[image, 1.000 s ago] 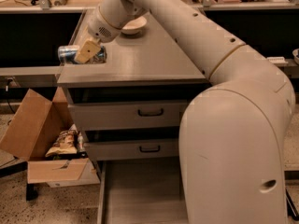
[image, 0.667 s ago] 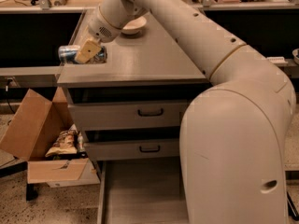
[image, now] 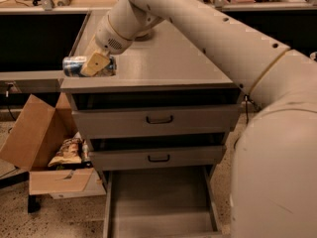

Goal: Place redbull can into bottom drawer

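Note:
The redbull can point(image: 75, 66), blue and silver with a shiny end facing left, is held sideways above the front left corner of the grey cabinet top point(image: 163, 58). My gripper point(image: 96, 64) is shut on the redbull can, one tan finger point(image: 94, 63) across its front. The bottom drawer point(image: 161, 202) is pulled open below the two upper drawers; its grey tray holds nothing that shows. The big white arm reaches from the right foreground across the cabinet.
A beige bowl point(image: 143, 34) sits at the back of the cabinet top, mostly hidden by the arm. An open cardboard box point(image: 42, 148) with snack bags stands on the floor left of the cabinet. Two upper drawers with black handles point(image: 159, 118) are slightly open.
The gripper and can have shifted slightly toward the cabinet's front left corner; the big arm has swung to the right, uncovering the drawer's right edge.

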You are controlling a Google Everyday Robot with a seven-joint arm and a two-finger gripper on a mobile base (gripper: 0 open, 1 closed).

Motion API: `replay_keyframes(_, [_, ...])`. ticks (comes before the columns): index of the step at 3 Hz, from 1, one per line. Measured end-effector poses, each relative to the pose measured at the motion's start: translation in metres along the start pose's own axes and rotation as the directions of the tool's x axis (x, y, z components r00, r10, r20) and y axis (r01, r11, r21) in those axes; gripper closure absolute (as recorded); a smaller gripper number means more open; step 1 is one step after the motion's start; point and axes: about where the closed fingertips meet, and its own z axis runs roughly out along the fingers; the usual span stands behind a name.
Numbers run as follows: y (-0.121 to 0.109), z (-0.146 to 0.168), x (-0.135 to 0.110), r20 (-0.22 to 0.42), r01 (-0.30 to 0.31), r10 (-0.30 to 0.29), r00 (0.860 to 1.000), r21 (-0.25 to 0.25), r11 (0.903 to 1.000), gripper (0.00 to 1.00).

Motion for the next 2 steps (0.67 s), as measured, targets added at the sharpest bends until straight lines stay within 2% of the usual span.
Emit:
replay_keyframes(1, [0.039,0.006,0.006,-0.019,0.009,-0.009,1.0,-0.001,1.0,1.0])
replay_keyframes(2, [0.087,0.03,0.037,-0.047,-0.04,0.037,0.998,-0.057,0.9976,1.0])
